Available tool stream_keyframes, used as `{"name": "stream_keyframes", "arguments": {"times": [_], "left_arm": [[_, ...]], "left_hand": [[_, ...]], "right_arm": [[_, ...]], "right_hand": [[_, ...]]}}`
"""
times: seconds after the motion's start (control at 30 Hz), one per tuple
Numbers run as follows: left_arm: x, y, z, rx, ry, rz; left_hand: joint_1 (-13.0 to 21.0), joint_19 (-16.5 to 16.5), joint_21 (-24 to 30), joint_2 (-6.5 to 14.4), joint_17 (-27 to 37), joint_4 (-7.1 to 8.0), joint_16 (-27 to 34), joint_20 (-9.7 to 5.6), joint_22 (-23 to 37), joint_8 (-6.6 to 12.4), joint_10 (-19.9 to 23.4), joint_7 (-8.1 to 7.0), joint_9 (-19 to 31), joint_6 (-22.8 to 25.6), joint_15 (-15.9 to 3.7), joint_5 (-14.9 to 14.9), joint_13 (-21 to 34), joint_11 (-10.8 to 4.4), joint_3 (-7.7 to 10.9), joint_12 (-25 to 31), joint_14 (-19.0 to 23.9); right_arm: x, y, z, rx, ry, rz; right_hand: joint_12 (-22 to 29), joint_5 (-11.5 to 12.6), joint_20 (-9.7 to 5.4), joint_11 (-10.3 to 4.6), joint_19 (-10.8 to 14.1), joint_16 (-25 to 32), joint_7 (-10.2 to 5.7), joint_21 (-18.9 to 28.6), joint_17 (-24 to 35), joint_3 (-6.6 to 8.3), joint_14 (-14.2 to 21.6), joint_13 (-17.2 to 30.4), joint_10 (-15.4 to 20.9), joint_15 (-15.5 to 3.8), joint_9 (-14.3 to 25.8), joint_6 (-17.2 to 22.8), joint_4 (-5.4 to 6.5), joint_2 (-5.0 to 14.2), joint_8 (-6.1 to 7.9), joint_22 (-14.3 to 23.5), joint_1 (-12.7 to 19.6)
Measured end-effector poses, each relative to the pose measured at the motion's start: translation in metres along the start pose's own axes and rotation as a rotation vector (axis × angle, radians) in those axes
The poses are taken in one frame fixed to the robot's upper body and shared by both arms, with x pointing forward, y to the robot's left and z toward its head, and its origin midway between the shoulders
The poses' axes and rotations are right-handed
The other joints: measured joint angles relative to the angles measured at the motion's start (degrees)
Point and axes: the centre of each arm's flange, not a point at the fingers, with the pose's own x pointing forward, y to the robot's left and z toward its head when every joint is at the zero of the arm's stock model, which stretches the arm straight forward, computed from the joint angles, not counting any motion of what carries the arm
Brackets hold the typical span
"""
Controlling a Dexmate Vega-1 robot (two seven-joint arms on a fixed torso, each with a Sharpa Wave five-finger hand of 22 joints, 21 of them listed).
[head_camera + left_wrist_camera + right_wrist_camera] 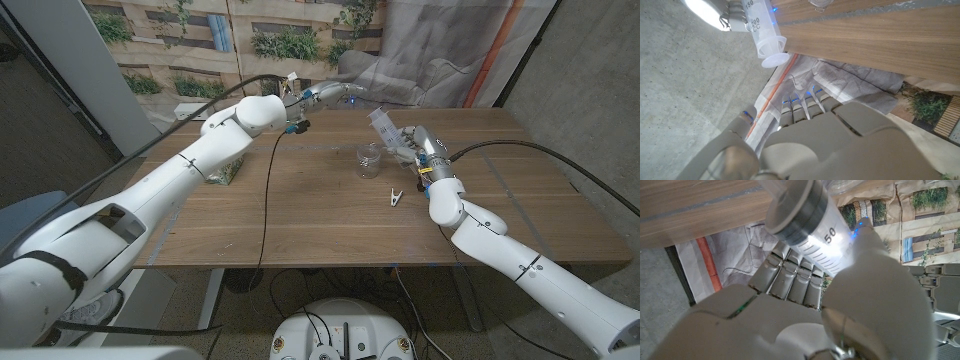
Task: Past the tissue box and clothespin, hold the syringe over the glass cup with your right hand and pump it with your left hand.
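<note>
Right robot hand point(418, 146): grips the syringe point(385, 127) by its barrel, raised above the table point(300, 215) on the right side. In the right wrist view the fingers point(795, 275) wrap under the clear barrel point(810, 225), which bears a "50" mark, with the thumb over it.

Syringe: large, clear plastic, tilted; its upper end points up and to the left, toward the left robot hand. In the left wrist view its flanged end point(771, 47) shows with markings "150" and "200 CC". It is held just right of and above the glass cup; whether it stands directly over the rim cannot be told.

Glass cup point(369, 160): upright on the table, centre-far area, just left of the right robot hand and below the syringe.

Left robot hand point(325, 95): raised beyond the far edge of the table, up and to the left of the syringe, apart from it. In the left wrist view its fingers point(800, 107) are extended and hold nothing; the syringe's flanged end lies ahead of the fingertips with a gap between.

Clothespin point(397, 196): pale, lying on the table nearer than the glass cup, just left of the right forearm.

Tissue box point(226, 170): greenish, at the left side of the table, largely hidden under the left arm.

Cable point(268, 190): black, hanging from the left arm across the table middle.
</note>
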Motion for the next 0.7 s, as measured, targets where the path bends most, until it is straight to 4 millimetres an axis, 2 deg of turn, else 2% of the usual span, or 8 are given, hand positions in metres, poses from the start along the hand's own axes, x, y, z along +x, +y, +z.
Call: {"name": "stream_keyframes", "arguments": {"times": [0.37,0.7], "left_arm": [[-0.022,-0.001,-0.018,-0.063,0.038,0.093],[-0.045,-0.007,-0.043,-0.181,0.083,0.222]], "left_hand": [[0.0,0.3,0.0,0.0,0.0,-0.23,0.0,-0.07,0.0,0.00,0.0,0.00,0.0,0.0,-0.05,0.0,0.0,0.00,0.22,0.0,0.0],[0.0,0.5,0.0,0.0,0.0,-0.47,0.0,0.10,0.0,0.00,0.0,0.00,0.0,0.0,0.00,0.0,0.0,0.00,0.47,0.0,0.6]], "right_arm": [[-0.002,-0.001,-0.002,-0.050,-0.045,0.027],[-0.002,-0.002,0.013,-0.134,-0.124,0.101]], "right_hand": [[-0.1,-0.1,0.00,-0.21,0.0,0.0,0.00,0.0,0.0,0.00,0.0,0.1,-0.2,-0.02,0.0,0.0,0.00,0.00,-0.23,0.0,0.0],[-0.1,-0.2,0.32,-0.53,-0.3,0.0,0.00,0.0,0.0,0.00,-0.3,0.1,-0.5,0.09,0.0,0.0,0.00,0.00,-0.46,0.0,0.0]]}}
